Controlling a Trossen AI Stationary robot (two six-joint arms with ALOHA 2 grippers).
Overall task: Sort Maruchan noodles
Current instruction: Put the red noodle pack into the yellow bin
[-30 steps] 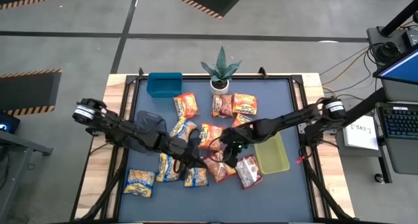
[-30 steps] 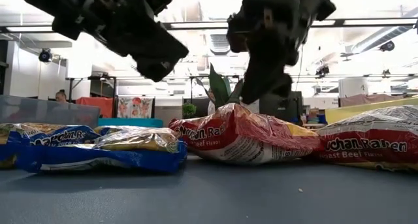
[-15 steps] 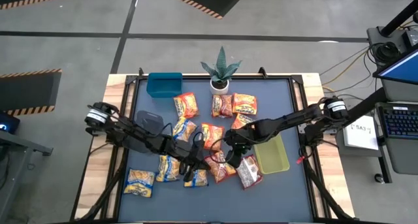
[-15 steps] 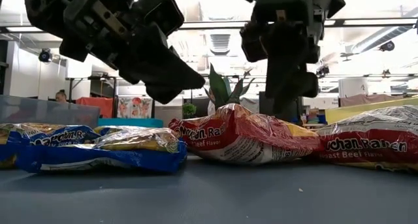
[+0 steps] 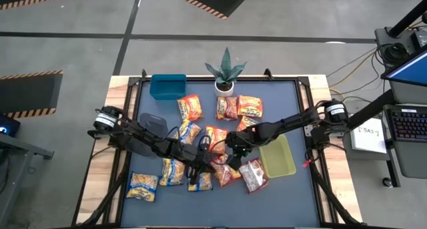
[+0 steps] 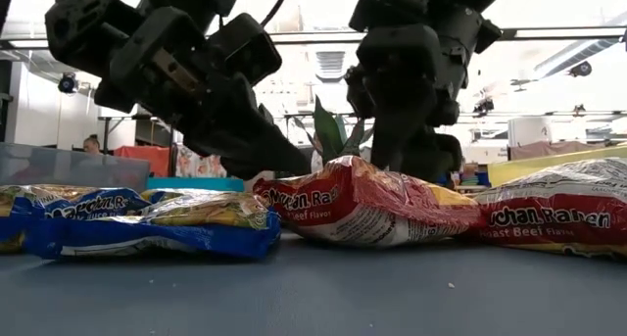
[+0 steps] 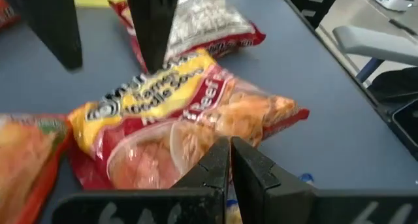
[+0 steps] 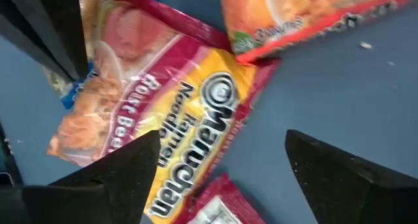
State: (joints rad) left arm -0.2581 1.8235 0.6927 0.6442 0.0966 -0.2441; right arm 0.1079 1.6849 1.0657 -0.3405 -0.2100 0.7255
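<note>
Several Maruchan noodles packets lie flat and scattered on the dark table (image 5: 287,95), orange-red ones (image 5: 189,107) toward the far side and yellow-and-blue ones (image 5: 143,185) near the front. My right gripper (image 8: 222,175) is open, with one finger on each side of a red-and-yellow packet (image 8: 189,113) in the middle (image 5: 225,173). My left gripper (image 7: 230,162) is shut, its tips low at the same packet (image 7: 196,113) from the left (image 5: 201,170). My left gripper's shut fingertips (image 7: 230,145) point slanting down from the table's left at the red-and-yellow packet; whether they touch it I cannot tell. My right gripper stands over the packet, touching nothing that shows.
A blue bin (image 5: 167,86) stands at the far left. A yellow-green bin (image 5: 277,157) sits right of the grippers. A small potted plant (image 5: 225,75) stands at the far edge. More packets (image 6: 147,223) (image 6: 549,214) crowd the front around both grippers.
My right gripper has come down toward the red-and-yellow packet, turned more upright and opened wide. My left gripper, still shut, has gone down and toward the table's right, closing on the same packet. No packet has visibly moved.
</note>
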